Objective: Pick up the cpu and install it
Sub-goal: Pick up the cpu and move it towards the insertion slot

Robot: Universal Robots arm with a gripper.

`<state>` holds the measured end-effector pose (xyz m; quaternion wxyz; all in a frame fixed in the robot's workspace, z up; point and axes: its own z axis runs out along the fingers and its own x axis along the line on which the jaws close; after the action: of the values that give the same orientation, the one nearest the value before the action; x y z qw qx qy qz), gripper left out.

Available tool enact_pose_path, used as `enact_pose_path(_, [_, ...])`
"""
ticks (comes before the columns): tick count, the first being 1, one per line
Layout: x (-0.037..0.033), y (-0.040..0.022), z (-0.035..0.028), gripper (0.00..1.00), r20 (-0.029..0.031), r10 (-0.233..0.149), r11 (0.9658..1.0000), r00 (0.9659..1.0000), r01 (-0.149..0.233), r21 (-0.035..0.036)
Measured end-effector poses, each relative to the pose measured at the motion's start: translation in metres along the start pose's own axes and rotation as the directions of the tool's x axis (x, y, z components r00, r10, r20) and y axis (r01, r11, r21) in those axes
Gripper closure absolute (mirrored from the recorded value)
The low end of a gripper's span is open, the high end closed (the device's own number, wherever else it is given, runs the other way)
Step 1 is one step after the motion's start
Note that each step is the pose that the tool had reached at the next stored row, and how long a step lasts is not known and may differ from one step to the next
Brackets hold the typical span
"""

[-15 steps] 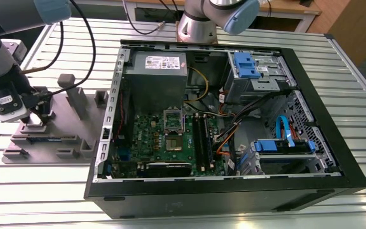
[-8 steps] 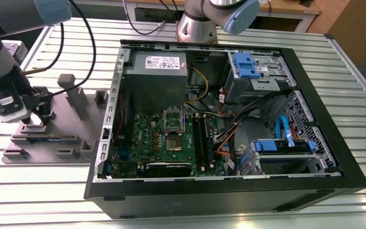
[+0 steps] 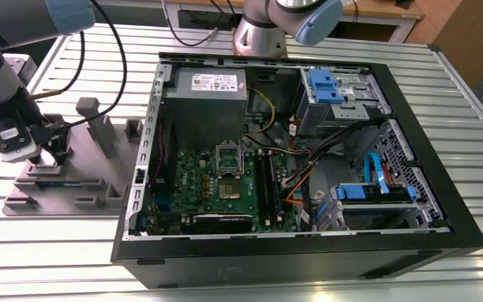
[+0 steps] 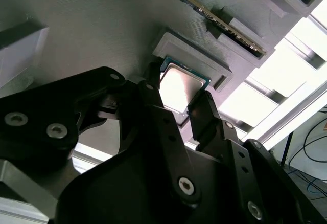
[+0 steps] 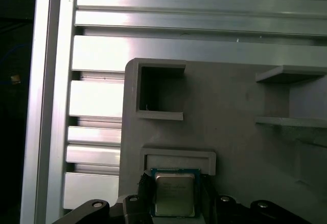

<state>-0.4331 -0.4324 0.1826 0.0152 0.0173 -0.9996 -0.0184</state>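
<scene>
The cpu (image 5: 174,194), a small square chip with a pale metal top, lies at a raised pocket of the grey fixture plate (image 5: 245,147). In both wrist views my gripper (image 5: 174,203) has one dark finger against each side of the cpu (image 4: 180,85), shut on it. In the exterior view the gripper (image 3: 48,158) is down at the fixture plate (image 3: 82,189), at the exterior view's left of the open computer case. The green motherboard (image 3: 224,182) inside the case carries the socket (image 3: 227,187), with its hinged metal frame (image 3: 227,153) standing open.
The black computer case (image 3: 309,251) lies open with a grey power supply box (image 3: 205,94), blue drive brackets (image 3: 326,85) and loose cables (image 3: 334,145). Upright grey posts (image 3: 103,132) rise from the fixture. A second arm's base (image 3: 263,31) stands behind the case. A slatted aluminium table (image 3: 48,245) lies underneath.
</scene>
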Motion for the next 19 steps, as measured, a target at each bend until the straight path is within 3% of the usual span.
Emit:
enact_pose_path(10, [0.0000, 0.0000, 0.0001, 0.53, 0.0000, 0.000, 1.0000, 1.0000, 0.000, 0.0000])
enact_pose_path(12, [0.0000, 0.0000, 0.0002, 0.46, 0.0001, 0.000, 1.0000, 1.0000, 0.000, -0.0001])
enact_pose_path(14, [0.0000, 0.0000, 0.0002, 0.46, 0.0001, 0.000, 1.0000, 1.0000, 0.000, -0.0001])
enact_pose_path(15, [0.0000, 0.0000, 0.0002, 0.40, 0.0001, 0.000, 1.0000, 1.0000, 0.000, -0.0001])
enact_pose_path(19, [0.0000, 0.0000, 0.0002, 0.40, 0.0001, 0.000, 1.0000, 1.0000, 0.000, -0.0001])
